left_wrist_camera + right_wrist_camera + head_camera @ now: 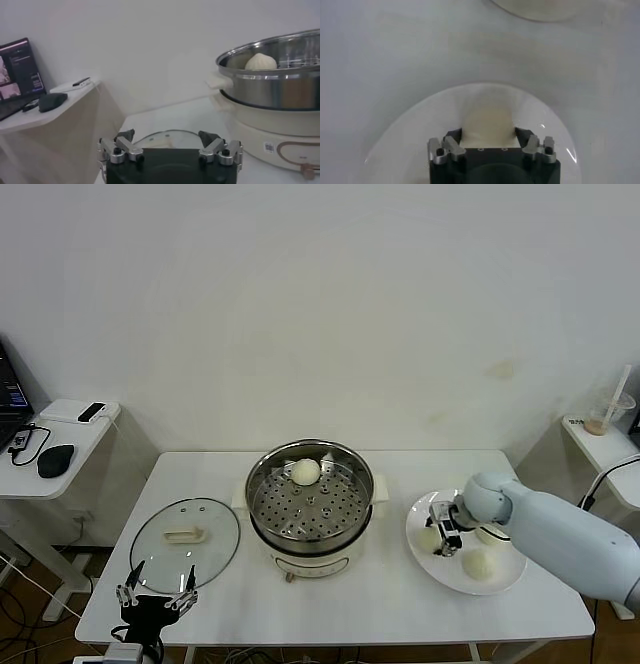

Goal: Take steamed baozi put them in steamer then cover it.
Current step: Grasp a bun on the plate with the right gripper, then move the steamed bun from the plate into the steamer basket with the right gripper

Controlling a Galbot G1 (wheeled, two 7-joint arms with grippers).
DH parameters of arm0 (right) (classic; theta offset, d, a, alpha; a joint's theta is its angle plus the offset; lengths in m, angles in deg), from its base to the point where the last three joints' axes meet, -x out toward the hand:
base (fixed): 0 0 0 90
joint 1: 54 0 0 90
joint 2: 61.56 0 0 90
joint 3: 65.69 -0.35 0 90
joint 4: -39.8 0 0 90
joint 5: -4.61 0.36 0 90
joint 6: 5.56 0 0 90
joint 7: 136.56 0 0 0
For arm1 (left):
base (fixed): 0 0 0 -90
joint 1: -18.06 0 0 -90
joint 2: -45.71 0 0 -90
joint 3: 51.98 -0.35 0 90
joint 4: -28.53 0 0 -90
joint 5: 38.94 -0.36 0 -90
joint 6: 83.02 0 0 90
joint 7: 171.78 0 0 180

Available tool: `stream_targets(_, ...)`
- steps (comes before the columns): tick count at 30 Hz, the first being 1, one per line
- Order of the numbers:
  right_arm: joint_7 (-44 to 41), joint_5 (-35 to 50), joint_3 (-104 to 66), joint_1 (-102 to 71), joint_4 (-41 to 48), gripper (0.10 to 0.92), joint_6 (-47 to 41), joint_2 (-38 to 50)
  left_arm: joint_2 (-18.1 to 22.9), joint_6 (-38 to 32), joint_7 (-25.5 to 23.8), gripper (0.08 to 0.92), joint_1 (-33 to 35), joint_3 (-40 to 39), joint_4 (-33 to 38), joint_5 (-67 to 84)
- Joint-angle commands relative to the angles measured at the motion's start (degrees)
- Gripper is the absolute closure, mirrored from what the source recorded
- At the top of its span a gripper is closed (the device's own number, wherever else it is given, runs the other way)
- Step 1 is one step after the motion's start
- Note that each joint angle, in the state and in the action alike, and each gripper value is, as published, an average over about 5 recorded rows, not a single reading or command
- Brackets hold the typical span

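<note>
One bun (487, 122) sits between our right claw's (444, 534) half-closed fingers on the plate (420, 549); our left claw (156, 594) waits open.

The steamer (312, 509) is shiny silver steel with a dotted, perforated tray, on a cream-white base. The baozi (305, 472) inside it is cream-white, as are those on the white plate (505, 582). The cover (186, 542) is clear glass, its handle seemingly cream.
</note>
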Motion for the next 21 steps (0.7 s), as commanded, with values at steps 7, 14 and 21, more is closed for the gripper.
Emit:
stream_targets(7, -3.8, 3.9, 3.3, 9.8, -3.3, 0.383, 0.3, 3.7, -0.3, 0.0, 0.1, 0.177, 0.1, 0.3, 0.6, 0.2)
stream_targets(14, -4.3, 9.9, 7.1, 22.0, -6.1, 0.382, -0.2, 6.9, -0.7, 0.0, 0.0, 0.177, 0.3, 0.5, 1.3, 0.5)
stream_targets(21, -3.5, 16.9, 13.2, 35.3, -6.9, 0.382, -1.6, 3.3, -1.3, 0.1, 0.0, 0.177, -0.5, 0.4, 1.2, 1.0)
